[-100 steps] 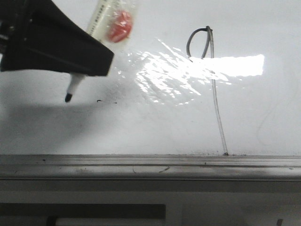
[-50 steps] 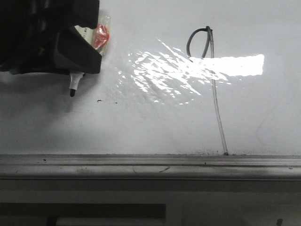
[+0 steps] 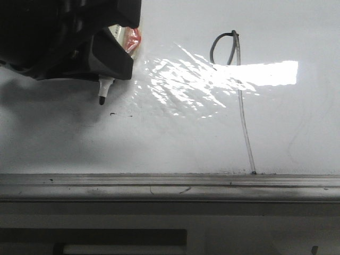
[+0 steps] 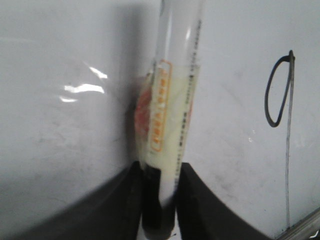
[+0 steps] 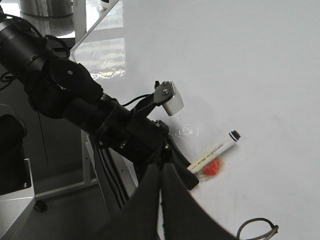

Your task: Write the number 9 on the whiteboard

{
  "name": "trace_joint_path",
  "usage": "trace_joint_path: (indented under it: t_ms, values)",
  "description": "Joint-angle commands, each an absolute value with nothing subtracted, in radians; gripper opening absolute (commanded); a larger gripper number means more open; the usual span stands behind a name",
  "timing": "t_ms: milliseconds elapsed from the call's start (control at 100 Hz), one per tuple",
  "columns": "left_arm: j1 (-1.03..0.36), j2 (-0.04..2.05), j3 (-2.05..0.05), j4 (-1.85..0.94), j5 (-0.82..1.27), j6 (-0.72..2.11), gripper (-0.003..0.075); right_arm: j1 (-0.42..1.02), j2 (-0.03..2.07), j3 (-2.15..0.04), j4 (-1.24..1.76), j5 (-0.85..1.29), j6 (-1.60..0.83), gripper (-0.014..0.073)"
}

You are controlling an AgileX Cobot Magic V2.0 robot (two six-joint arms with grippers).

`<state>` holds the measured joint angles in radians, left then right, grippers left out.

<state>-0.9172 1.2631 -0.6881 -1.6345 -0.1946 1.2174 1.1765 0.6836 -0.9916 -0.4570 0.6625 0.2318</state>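
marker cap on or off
Off: the marker's bare dark tip sticks out below the left end effector that grips it. No cap is seen.

I see the left gripper (image 3: 109, 61) and its marker (image 3: 102, 91) filling the whiteboard's (image 3: 175, 143) upper-left corner, apparently hovering just off it. Bare board lies between them and the number 9 (image 3: 236, 95), and below to the metal rail (image 3: 170, 186).

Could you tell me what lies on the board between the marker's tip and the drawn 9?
In the front view, between the marker in the left gripper and the number 9, the whiteboard shows only a glare patch and tiny dark dashes.
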Motion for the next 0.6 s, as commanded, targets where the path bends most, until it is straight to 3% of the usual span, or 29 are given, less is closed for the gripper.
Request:
trace_joint_path:
  t_ms: [0,50,130,380,540,590]
  values:
    - [-0.902,1.28,-0.703,-1.636,-0.362,1.215,0.0358,1.178,0.681,-1.021,-0.494,0.609,0.235,-0.0052]
    - [-0.902,1.28,-0.703,-1.636,-0.367,1.215,0.0445,1.178,0.681,-1.021,-0.494,0.609,0.235,-0.0052]
    - [-0.902,1.28,-0.703,-1.636,-0.383,1.215,0.0485,1.178,0.681,-1.021,-0.494,0.609,0.235,-0.0052]
    - [-0.902,1.225,-0.71,-1.636,-0.341,1.215,0.0485,1.178,0.68,-1.021,-0.494,0.65,0.236,-0.0052]
    - [-0.945,1.015,-0.692,-1.632,-0.274,1.297,0.0474,1.178,0.625,-0.981,-0.531,0.76,0.236,-0.005]
    - [-0.969,0.933,-0.67,-1.632,-0.281,1.343,0.0437,1.178,0.582,-0.942,-0.558,0.743,0.236,-0.005]
